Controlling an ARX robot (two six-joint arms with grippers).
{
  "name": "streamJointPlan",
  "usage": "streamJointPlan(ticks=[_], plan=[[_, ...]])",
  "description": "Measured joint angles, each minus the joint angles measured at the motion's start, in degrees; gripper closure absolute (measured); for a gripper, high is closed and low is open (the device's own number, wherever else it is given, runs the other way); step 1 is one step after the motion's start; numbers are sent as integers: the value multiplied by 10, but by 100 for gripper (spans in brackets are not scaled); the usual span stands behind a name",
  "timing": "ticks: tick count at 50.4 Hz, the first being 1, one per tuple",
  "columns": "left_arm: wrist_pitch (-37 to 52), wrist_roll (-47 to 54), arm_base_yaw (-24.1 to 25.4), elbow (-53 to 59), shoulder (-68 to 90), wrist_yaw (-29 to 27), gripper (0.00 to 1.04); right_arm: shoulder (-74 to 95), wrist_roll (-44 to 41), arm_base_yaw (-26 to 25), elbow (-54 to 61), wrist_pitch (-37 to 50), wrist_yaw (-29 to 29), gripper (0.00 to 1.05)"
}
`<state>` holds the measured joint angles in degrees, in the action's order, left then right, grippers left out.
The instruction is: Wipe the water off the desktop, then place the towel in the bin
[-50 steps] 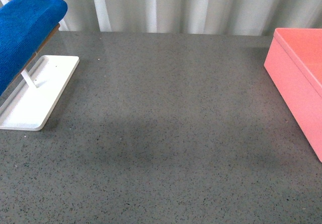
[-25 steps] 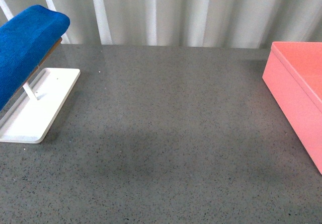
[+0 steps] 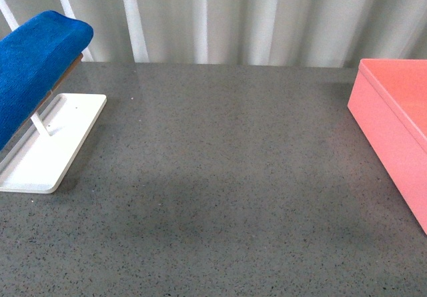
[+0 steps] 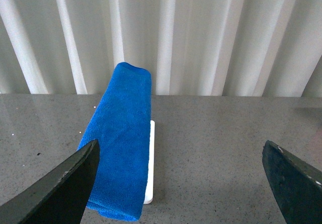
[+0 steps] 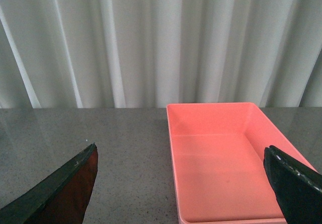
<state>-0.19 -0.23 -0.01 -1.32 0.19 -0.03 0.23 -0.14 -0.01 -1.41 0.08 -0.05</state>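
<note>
Guessing the towel (image 4: 123, 143) is soft, light and floppy; it's draped above the tray (image 3: 47, 157), so pinch its top fold. Left claw (image 4: 181, 147) and right claw (image 5: 181, 148) both spread wide.

We see a flat white tray (image 3: 40, 167) at the far left, and a pale pleated curtain (image 3: 267, 17) behind.

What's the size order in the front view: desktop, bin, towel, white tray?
1. desktop, by far the largest.
2. bin, towel and white tray: similar visible area, all cut by the frame, so not ranked.
</note>
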Motion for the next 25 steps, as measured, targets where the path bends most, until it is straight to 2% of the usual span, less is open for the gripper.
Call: streamJointPlan(ticks=[10, 12, 13, 14, 16, 18, 21, 25], plan=[[0, 0, 0, 0, 0, 0, 7, 0, 0, 0, 0, 0, 0, 7], [-1, 5, -9, -1, 6, -24, 7, 0, 0, 0, 0, 0, 0, 7], [7, 14, -24, -2, 20, -71, 7, 0, 0, 0, 0, 0, 0, 7], [40, 31, -50, -4, 54, -146, 7, 0, 0, 0, 0, 0, 0, 7], [124, 57, -90, -20, 142, -252, 7, 0, 0, 0, 0, 0, 1, 7], [233, 85, -107, -52, 255, -307, 7, 0, 0, 0, 0, 0, 0, 7], [356, 105, -101, -111, 391, -299, 7, 0, 0, 0, 0, 0, 0, 7], [411, 107, -95, -198, 532, -265, 7, 0, 0, 0, 0, 0, 0, 7]])
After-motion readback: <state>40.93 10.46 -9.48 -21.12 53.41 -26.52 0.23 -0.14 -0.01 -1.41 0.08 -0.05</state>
